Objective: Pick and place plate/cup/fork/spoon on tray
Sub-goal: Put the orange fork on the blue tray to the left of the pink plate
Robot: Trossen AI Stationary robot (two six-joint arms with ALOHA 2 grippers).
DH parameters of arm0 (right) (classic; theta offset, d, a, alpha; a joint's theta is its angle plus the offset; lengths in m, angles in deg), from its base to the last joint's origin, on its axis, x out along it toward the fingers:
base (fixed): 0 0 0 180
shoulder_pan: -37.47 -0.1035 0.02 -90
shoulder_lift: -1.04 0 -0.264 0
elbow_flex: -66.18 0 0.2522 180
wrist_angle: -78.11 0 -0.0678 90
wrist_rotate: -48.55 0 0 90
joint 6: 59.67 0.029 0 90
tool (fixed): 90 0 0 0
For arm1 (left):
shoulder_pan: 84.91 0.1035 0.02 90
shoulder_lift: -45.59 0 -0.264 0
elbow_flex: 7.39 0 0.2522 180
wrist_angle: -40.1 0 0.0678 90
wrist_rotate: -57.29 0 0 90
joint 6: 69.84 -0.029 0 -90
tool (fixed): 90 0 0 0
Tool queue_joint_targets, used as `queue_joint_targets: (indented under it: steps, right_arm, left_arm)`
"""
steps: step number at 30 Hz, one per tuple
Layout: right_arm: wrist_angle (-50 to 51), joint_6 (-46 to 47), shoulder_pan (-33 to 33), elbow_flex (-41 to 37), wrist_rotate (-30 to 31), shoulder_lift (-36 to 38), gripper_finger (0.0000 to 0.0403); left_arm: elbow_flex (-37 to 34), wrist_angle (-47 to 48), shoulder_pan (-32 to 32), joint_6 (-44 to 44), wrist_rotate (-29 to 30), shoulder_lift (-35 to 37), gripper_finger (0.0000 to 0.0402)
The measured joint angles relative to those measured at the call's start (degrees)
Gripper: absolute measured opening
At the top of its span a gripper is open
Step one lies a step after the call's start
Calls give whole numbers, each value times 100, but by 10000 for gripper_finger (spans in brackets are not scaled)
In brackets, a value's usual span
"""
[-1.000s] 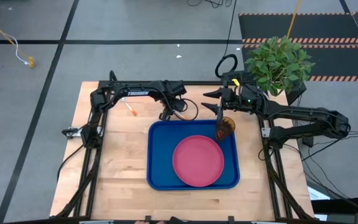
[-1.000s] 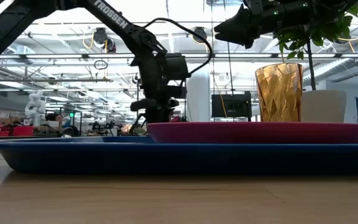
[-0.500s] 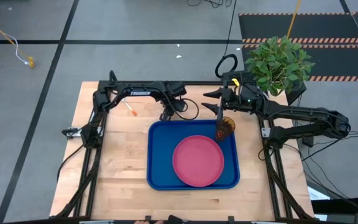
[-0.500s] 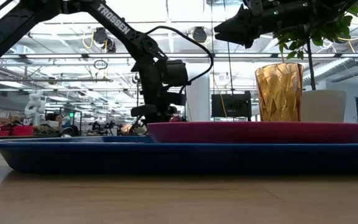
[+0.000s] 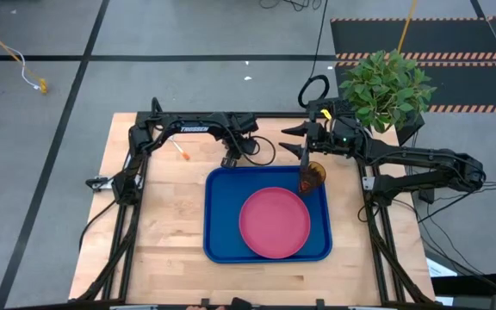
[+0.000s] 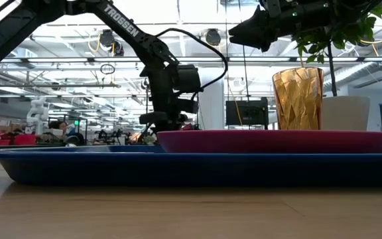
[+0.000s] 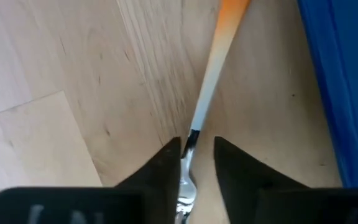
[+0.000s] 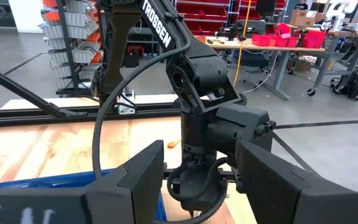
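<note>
On the near half of the worktop (image 5: 170,232) the blue tray (image 5: 224,226) lies with one pink-red plate (image 5: 274,222) flat in it and one amber cup (image 5: 314,175) standing upright at the tray's far right corner, so those two placements look done. Just beyond the tray's far left corner, the left gripper (image 7: 196,163) is down at the wood with its fingers (image 7: 166,168) narrowed around the neck of a piece of cutlery, where the silver metal meets the orange handle. The lobed end showing between the fingers reads as the fork (image 7: 210,81), though that end is mostly hidden; whether the fingers already press it I cannot tell. The step in hand is the pick of this fork. Next calls for a firm close, a straight lift, then a carry over the rim to bare blue beside the plate. Farther left, near the far edge, one more orange-handled utensil (image 5: 182,153) lies alone, probably the spoon. The right gripper (image 5: 303,153) hangs partly open and empty above the cup. Count: one tray, one plate, one cup, two utensils
</note>
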Motion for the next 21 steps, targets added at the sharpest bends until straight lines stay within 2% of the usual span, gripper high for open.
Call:
queue_joint_targets:
  steps: [4, 7, 21]
  right_arm:
    - [7, 0, 2, 0, 0, 0, 192]
    - [22, 0, 1, 0, 0, -2, 192]
    - [-50, -22, 0, 0, 22, -2, 192]
  left_arm:
    - [5, -39, 11, 61, 45, -74, 35]
    - [20, -75, 16, 69, 102, -98, 15]
    - [0, -6, 22, 234, 974, 224, 9]
